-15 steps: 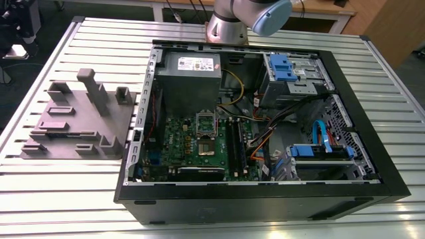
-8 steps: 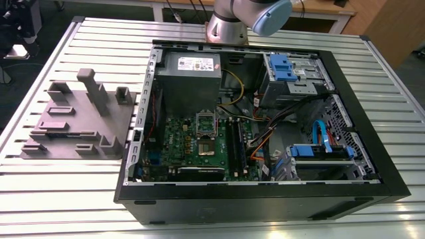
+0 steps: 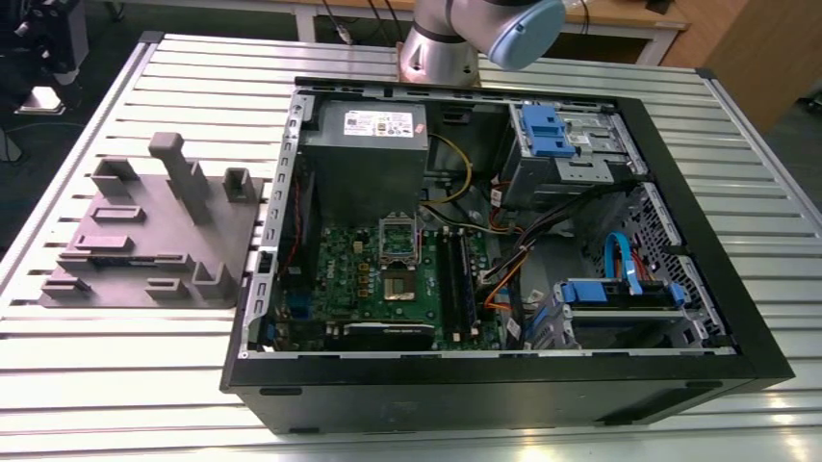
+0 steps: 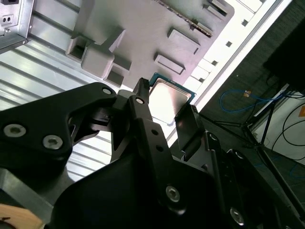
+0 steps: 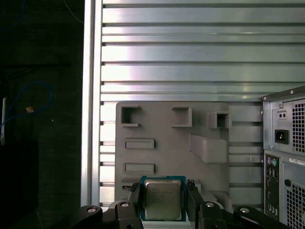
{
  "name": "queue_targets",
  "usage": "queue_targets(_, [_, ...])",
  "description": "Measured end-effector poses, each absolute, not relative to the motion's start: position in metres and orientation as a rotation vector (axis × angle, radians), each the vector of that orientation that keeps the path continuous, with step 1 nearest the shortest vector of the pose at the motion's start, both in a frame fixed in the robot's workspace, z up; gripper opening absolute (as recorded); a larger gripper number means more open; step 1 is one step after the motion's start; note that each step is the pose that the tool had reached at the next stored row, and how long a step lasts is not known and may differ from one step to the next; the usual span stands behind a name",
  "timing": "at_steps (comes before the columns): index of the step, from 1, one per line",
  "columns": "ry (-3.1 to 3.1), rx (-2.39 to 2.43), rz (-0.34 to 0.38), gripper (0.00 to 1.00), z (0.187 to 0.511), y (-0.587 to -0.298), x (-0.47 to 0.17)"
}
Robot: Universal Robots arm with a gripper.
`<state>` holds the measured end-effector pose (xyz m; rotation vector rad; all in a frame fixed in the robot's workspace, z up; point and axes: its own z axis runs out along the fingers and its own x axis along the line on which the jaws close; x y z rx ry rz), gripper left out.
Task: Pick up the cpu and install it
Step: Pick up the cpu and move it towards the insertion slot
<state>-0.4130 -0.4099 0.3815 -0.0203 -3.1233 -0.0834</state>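
Cpu: pinched by its edges in my hand, held above the tray. Step, as I judge: pick-up done, install outstanding; next move calls for a level, steady grip.

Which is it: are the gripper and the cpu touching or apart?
Touching. In the first wrist view, the gripper clamps both side edges of the cpu.

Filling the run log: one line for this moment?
gripper | jaws shut on cpu | held over grey tray | not yet installed
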Motion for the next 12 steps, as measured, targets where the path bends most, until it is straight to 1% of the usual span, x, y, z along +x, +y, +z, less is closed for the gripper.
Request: queue_targets(12, [-3.123,-0.020,-0.084,0.47,0.3814,-0.4099,-0.4069])
